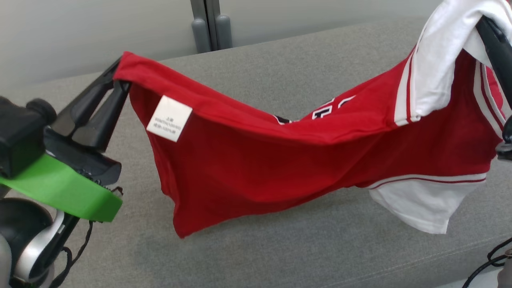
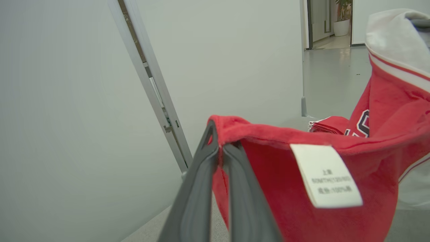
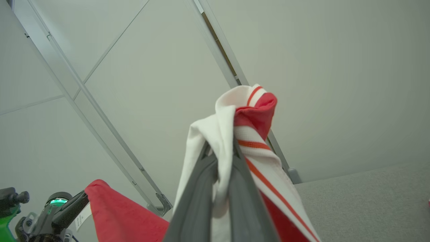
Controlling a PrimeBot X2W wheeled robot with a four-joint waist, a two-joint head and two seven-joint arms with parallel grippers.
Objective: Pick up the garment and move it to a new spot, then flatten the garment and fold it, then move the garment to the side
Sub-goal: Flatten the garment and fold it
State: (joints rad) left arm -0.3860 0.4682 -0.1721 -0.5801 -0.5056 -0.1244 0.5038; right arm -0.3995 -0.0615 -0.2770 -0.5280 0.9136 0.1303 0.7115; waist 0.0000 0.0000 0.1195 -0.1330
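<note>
Over grey upholstered surface [image 1: 280, 248], holds red-and-white jersey [image 1: 256, 160] aloft, sagging mid-span. Clamps its left corner in left gripper [image 1: 118, 78], its white sleeve at right in right gripper [image 3: 220, 148]. Likely needs wider spread before lowering flat, with care label [image 1: 169, 118] facing up.

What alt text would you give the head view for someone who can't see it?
A red garment with white sleeves hangs over a grey fabric surface, sagging in the middle. The left gripper, shut, pinches a red corner at upper left, near a white label. The right gripper, shut, holds the white-sleeved end at upper right.
</note>
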